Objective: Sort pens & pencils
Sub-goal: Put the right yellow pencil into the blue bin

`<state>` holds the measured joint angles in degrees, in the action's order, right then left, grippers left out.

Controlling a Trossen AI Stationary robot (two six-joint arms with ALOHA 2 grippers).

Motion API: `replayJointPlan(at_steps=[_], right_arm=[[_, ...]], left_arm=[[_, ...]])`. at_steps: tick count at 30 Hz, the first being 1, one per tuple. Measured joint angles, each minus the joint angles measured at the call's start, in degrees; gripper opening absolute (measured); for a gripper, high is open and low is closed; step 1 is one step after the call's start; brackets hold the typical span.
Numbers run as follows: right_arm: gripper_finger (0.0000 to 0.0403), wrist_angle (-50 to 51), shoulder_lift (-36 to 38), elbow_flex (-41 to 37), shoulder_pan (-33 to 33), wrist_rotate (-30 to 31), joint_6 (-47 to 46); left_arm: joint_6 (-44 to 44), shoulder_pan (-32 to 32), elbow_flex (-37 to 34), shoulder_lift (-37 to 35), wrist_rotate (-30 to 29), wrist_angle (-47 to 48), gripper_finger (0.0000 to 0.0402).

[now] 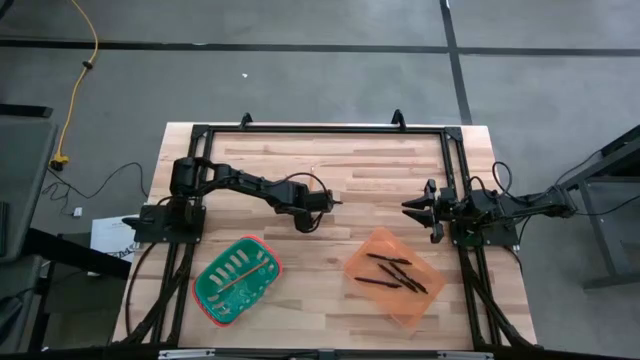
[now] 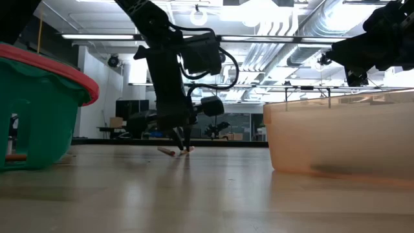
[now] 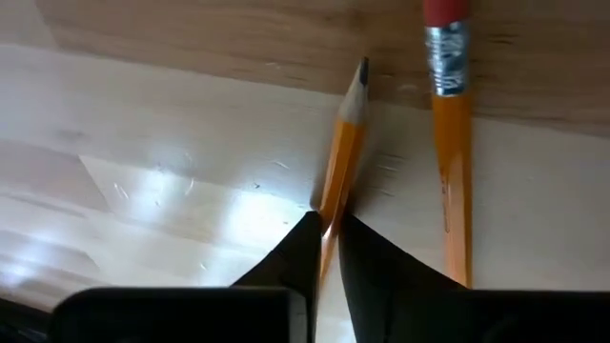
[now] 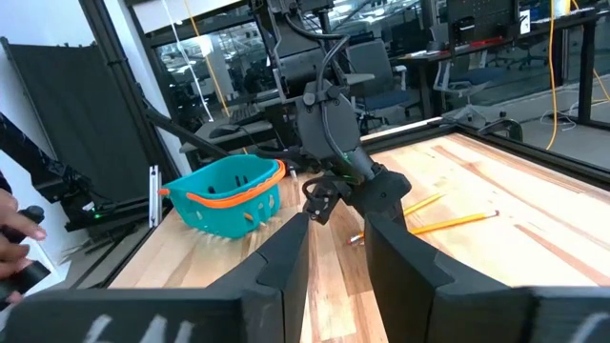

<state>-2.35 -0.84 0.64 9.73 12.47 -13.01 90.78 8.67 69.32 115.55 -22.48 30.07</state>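
Here the left gripper point(image 3: 327, 250) is down at the wooden table point(image 1: 400, 180), near its middle, its two dark fingers point(image 3: 286, 262) pinched together on a pencil point(image 3: 341, 157); the sharpened tip of that pencil points away from the fingers, and the rest of its shaft runs back between them out of sight; just beside it, a little apart from the fingers, a second pencil point(image 3: 452, 143) lies flat on the wood, its red eraser and metal band at the far end from the gripper. In the low view the left gripper's fingertips point(image 2: 183, 144) reach right down to the tabletop, with pencil ends showing on either side of them. Nearer the table's front edge than this gripper, on the arm's own side, stands a green basket point(image 1: 236, 279) with a red rim, and one more pencil point(image 1: 238, 286) lies inside it; across from the basket sits an orange bin point(image 1: 425, 300), holding the black pens point(image 1: 395, 273) in a loose heap. The right gripper point(image 1: 410, 207) hangs above the table at its own side, well apart from the pencils, above the far corner of the orange bin; its fingers point(image 4: 281, 262) stand apart with nothing between them.
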Motion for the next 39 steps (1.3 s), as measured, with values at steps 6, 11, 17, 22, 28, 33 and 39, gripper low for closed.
replayJointPlan(at_steps=[6, 11, 17, 22, 28, 33, 39], right_arm=[[0.0096, 0.0, 0.0, 0.0, 0.0, 0.0, 0.0], [0.0096, 0.0, 0.0, 0.0, 0.0, 0.0, 0.0], [0.0096, 0.0, 0.0, 0.0, 0.0, 0.0, 0.0], [0.0096, 0.0, 0.0, 0.0, 0.0, 0.0, 0.0], [0.0096, 0.0, 0.0, 0.0, 0.0, 0.0, 0.0], [0.0096, 0.0, 0.0, 0.0, 0.0, 0.0, 0.0], [0.0096, 0.0, 0.0, 0.0, 0.0, 0.0, 0.0]], left_arm=[[-7.2, 0.0, 0.5, 0.1, -0.9, 0.0, 0.0009], [-12.6, 0.0, 3.2, 0.4, -0.3, 2.4, 0.0013], [-23.3, -0.3, 9.4, 0.6, 5.5, 7.3, 0.0003], [-30.6, 0.0, 15.3, 0.5, 7.6, 12.9, 0.0003], [-41.4, -0.1, 23.2, 0.4, 7.6, 22.8, 0.0001], [-55.0, 0.0, 28.6, 0.3, 7.2, 29.5, 0.0001], [-74.8, -0.1, 33.6, 0.2, 7.1, 36.3, 0.0001]])
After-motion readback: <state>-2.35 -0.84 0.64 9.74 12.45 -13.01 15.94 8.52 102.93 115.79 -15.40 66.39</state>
